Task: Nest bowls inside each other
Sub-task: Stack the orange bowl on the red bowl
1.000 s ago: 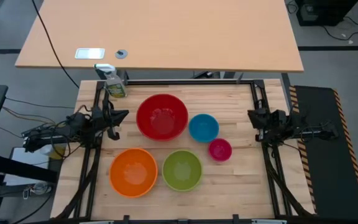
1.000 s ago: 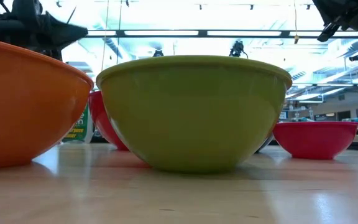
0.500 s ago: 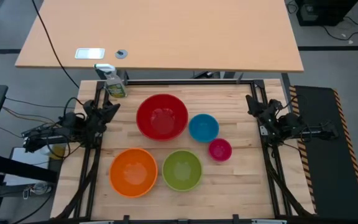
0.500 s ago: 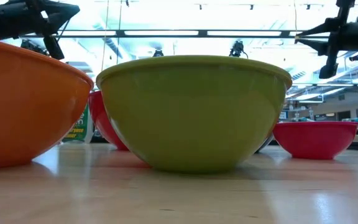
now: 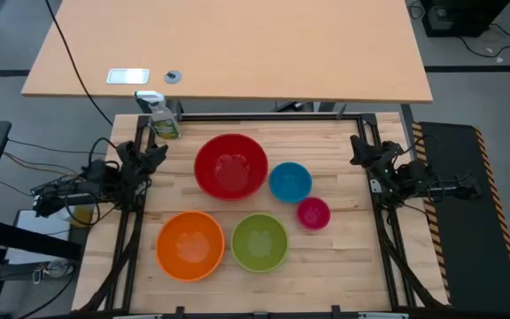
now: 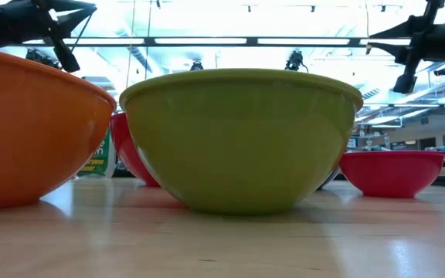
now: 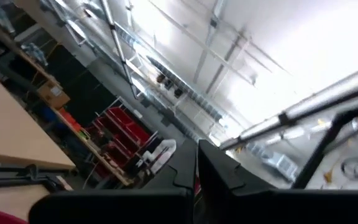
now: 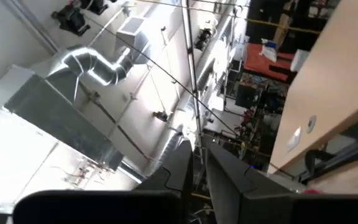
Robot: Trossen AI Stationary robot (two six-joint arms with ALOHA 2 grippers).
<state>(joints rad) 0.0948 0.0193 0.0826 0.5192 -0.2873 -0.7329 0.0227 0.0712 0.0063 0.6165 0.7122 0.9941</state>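
Observation:
Five bowls stand apart on their bases on the wooden table: red (image 5: 230,166), blue (image 5: 289,182), pink (image 5: 313,213), orange (image 5: 189,245) and lime green (image 5: 259,242). In the low view the green bowl (image 6: 242,139) fills the middle, with the orange one (image 6: 29,131) to its left and the pink one (image 6: 392,171) to its right. My left gripper (image 5: 158,152) waits at the table's left edge, shut and empty, tipped up off the table (image 7: 197,158). My right gripper (image 5: 358,148) waits at the right edge, also shut, empty and tipped up (image 8: 197,155).
A small spray bottle (image 5: 162,120) of yellowish liquid stands at the table's far left corner, close to my left gripper. A black frame rail (image 5: 273,117) runs along the far edge. A larger tan desk (image 5: 228,49) lies beyond it.
Both grippers have rolled about their own long axes and tipped upward while staying at their table edges; the left has also risen slightly. The turning happened early in the second, and both have moved only slowly since. The bowls have not moved.

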